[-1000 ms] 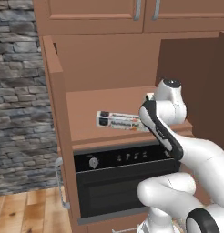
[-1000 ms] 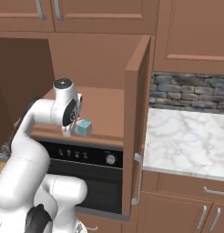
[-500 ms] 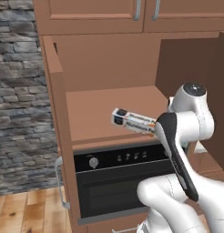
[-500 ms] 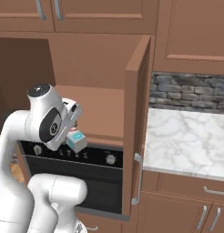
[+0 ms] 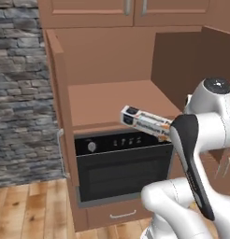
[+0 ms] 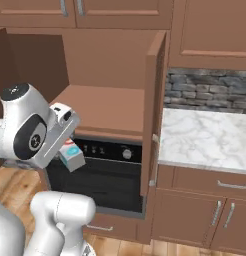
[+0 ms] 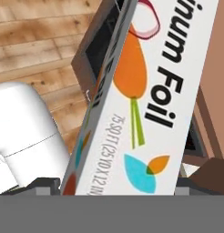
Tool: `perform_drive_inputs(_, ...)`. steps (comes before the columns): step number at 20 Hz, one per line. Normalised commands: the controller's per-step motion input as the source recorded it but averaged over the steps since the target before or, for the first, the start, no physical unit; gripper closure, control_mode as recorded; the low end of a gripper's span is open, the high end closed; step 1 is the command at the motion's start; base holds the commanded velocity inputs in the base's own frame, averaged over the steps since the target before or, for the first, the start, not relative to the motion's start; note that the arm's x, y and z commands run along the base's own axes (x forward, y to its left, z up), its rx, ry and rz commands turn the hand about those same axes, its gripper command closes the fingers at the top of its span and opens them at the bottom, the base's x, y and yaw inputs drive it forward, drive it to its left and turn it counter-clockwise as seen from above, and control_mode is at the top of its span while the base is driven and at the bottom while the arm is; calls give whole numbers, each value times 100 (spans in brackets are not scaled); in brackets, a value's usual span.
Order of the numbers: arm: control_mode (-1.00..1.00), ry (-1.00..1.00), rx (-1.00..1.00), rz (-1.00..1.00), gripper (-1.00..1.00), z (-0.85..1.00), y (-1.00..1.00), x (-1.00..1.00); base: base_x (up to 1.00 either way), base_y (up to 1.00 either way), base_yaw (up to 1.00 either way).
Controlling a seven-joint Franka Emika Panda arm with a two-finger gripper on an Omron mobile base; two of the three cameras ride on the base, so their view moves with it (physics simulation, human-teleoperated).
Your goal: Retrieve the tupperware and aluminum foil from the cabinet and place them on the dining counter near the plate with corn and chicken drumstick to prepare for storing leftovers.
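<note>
Foil: the aluminum foil point(image 5: 146, 123) hangs in front of the open cabinet point(image 5: 112, 100), above the oven point(image 5: 122, 165), lifted clear for carrying.
Claw: the claw point(image 6: 66, 131) pinches the carton across its width, so the jaws stand wide.

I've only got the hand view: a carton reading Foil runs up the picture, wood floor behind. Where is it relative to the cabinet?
Observer: The aluminum foil is out of the cabinet, in the air in front of its shelf edge, above the oven.
Operator: Is the pincer actually holding it?
Observer: Yes, the pincer grips one end; the other end sticks out toward the open left door.
Operator: Anything left on the shelf?
Observer: The part of the shelf in the base views is bare; I see no tupperware there.
</note>
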Motion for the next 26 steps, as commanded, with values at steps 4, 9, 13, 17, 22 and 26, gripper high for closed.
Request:
perform_drive_inputs(4,100,0,0,0,100,0,0,0,-100,18,-10)
perform_drive_inputs(9,100,0,0,0,100,0,0,0,-100,31,-48)
perform_drive_inputs(13,100,0,0,0,100,0,0,0,-100,41,-73)
perform_drive_inputs(17,100,0,0,0,100,0,0,0,-100,48,-71)
perform_drive_inputs(22,100,0,0,0,100,0,0,0,-100,67,-55)
perform_drive_inputs(26,100,0,0,0,100,0,0,0,-100,59,-46)
